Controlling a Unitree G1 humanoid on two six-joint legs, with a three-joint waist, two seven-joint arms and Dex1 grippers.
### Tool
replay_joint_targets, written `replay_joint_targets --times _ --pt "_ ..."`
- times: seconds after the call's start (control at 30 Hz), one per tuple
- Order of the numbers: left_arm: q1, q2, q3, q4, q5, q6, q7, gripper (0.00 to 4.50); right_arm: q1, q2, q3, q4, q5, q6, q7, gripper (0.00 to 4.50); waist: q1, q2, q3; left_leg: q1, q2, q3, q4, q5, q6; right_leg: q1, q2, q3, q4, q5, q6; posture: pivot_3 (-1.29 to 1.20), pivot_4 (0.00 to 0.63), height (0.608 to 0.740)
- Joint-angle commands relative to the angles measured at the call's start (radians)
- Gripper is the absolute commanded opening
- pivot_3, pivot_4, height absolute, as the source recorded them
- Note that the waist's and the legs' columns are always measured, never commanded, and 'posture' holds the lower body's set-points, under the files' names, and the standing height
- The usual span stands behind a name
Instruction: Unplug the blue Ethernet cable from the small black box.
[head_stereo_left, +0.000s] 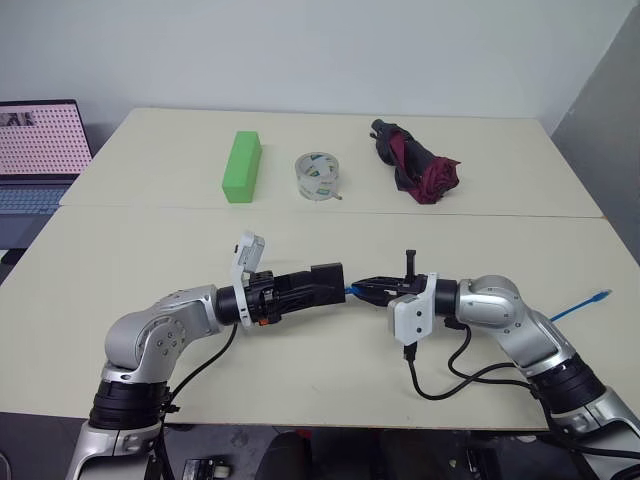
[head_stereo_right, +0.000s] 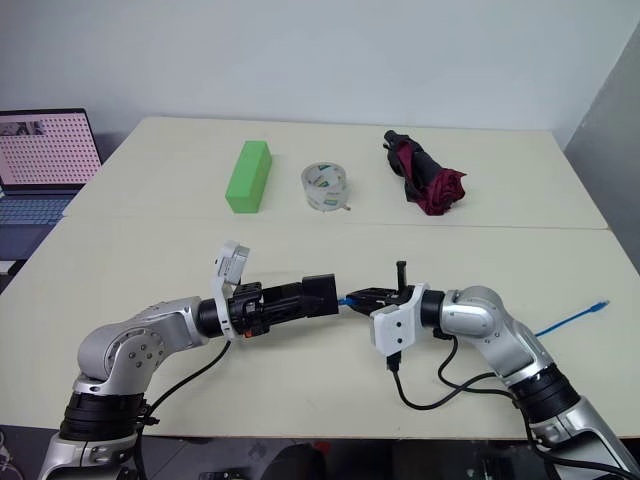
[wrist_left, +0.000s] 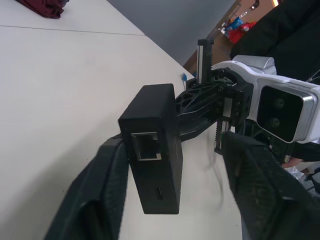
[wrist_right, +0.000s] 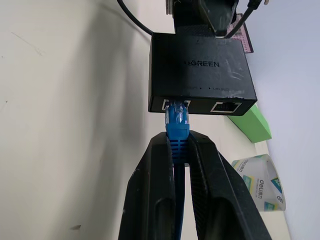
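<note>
Your right gripper (wrist_right: 178, 150) is clamped tight on the blue Ethernet cable (wrist_right: 177, 125) just behind its plug, which sits in a port of the small black box (wrist_right: 200, 70). Your left gripper (wrist_left: 175, 165) straddles the box, partly open; one finger touches it. Both hang above the near half of the table.
</note>
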Motion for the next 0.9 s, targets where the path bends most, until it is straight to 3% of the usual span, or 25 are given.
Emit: replay_joint_targets --times 0.03,0.2,0.47,0.5,0.6,0.8,0.9 --pt "-0.004 -0.001 0.003 -0.023 -0.025 0.001 -0.018 1.99 -0.028 0.014 -0.012 -0.045 0.010 -0.009 -0.004 0.13 0.000 0.000 0.000 0.000 0.000 0.000 0.000 0.000 0.000 0.000 0.000 0.000 0.000 0.000 0.000 0.00 0.150 0.740" --pt "-0.002 0.000 -0.006 -0.022 -0.015 -0.003 -0.022 0.85 -0.033 0.027 -0.012 -0.051 0.009 -0.008 -0.003 0.13 0.001 0.000 0.000 0.000 0.000 0.000 0.000 0.000 0.000 0.000 0.000 0.000 0.000 0.000 0.000 0.00 0.150 0.740" --pt "-0.003 0.007 -0.018 -0.015 0.013 -0.022 -0.032 0.78 -0.027 0.025 0.008 -0.073 0.038 0.003 0.041 0.13 0.000 0.000 0.000 0.000 0.000 0.000 0.000 0.000 0.000 0.000 0.000 0.000 0.000 0.000 0.000 0.00 0.150 0.740" --pt "-0.002 0.010 -0.021 -0.016 0.016 -0.024 -0.036 0.78 -0.024 0.021 0.007 -0.080 0.049 0.013 0.054 0.83 0.000 0.000 0.000 0.000 0.000 0.000 0.000 0.000 0.000 0.000 0.000 0.000 0.000 0.000 0.000 0.00 0.150 0.740" --pt "0.000 0.018 -0.026 -0.021 0.017 -0.029 -0.053 0.78 -0.011 0.010 -0.001 -0.117 0.093 0.089 0.100 1.42 0.000 0.000 0.000 0.000 0.000 0.000 0.000 0.000 0.000 0.000 0.000 0.000 0.000 0.000 0.000 0.00 0.150 0.740" --pt "-0.010 0.034 -0.053 -0.019 0.050 -0.073 -0.094 0.78 0.046 -0.052 -0.045 -0.332 0.315 0.452 0.227 2.87 0.003 0.000 0.000 0.000 0.000 -0.001 0.000 0.000 0.000 0.000 0.000 0.000 -0.001 0.000 0.000 0.00 0.150 0.740" --pt "-0.026 0.064 -0.088 -0.005 0.103 -0.131 -0.151 0.78 0.058 -0.052 -0.099 -0.411 0.472 0.713 0.220 3.08 0.002 0.000 0.000 0.000 0.000 -0.001 0.000 0.000 0.000 0.000 0.000 -0.001 -0.001 0.000 0.000 0.00 0.150 0.740"
